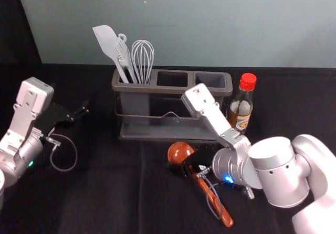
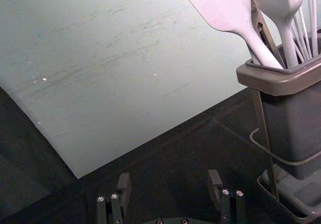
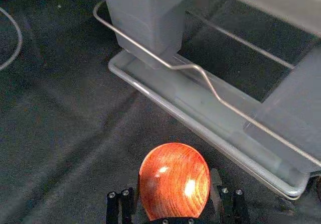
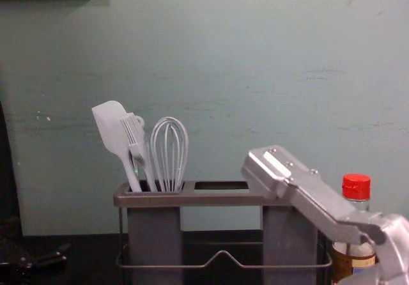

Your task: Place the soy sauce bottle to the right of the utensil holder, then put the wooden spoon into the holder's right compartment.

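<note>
My right gripper [image 1: 187,162] is low in front of the holder, at the wooden spoon's bowl end. In the right wrist view, the gripper [image 3: 175,184] is shut on the spoon's round bowl [image 3: 174,181], one finger at each side. The spoon's handle [image 1: 214,200] slants toward the table's front right. The utensil holder [image 1: 173,131] stands upright, its middle and right compartments showing no utensils. Beside its right end, the soy sauce bottle [image 1: 243,105] stands upright. My left gripper [image 1: 79,113] stays off to the holder's left; in its wrist view the gripper [image 2: 169,189] is open and holds nothing.
A white spatula [image 1: 107,42], a brush and a whisk [image 1: 142,58] stand in the holder's left compartment. A thin wire rail [image 3: 165,63] runs along the holder's front above its tray. Behind is a grey-green wall [image 4: 211,61].
</note>
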Controlling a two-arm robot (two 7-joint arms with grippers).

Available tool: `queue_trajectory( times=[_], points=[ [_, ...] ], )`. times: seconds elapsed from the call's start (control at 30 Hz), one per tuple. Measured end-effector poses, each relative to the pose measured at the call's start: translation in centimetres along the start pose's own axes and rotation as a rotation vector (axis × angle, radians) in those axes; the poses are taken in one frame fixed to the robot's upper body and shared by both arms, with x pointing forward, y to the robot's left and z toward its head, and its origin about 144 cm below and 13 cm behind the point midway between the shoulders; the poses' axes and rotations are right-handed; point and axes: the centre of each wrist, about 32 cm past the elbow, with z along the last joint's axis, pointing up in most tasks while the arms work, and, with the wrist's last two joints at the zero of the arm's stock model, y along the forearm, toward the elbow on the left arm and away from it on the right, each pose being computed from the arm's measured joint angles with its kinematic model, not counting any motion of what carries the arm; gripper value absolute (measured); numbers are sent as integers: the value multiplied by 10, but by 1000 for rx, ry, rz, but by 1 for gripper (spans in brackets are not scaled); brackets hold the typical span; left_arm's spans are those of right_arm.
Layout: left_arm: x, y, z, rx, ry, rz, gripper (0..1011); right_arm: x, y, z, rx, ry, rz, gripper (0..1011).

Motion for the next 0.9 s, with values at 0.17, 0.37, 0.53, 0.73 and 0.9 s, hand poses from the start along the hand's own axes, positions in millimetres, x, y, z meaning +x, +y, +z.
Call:
queue_trajectory(
  times=[0.17,0.37,0.53,0.73,0.9],
  points=[
    [0,0,0,0,0,0,1005,3,-13,2,16,-1,10,836],
    [0,0,0,0,0,0,1005,9,-34,0,34,-2,48,837],
    [0,0,0,0,0,0,1005,16,-47,-7,35,-6,82,837],
    [0,0,0,0,0,0,1005,26,-63,-24,98,-53,126,837],
    [0,0,0,0,0,0,1005,34,-75,-41,198,-74,154,837]
  ],
)
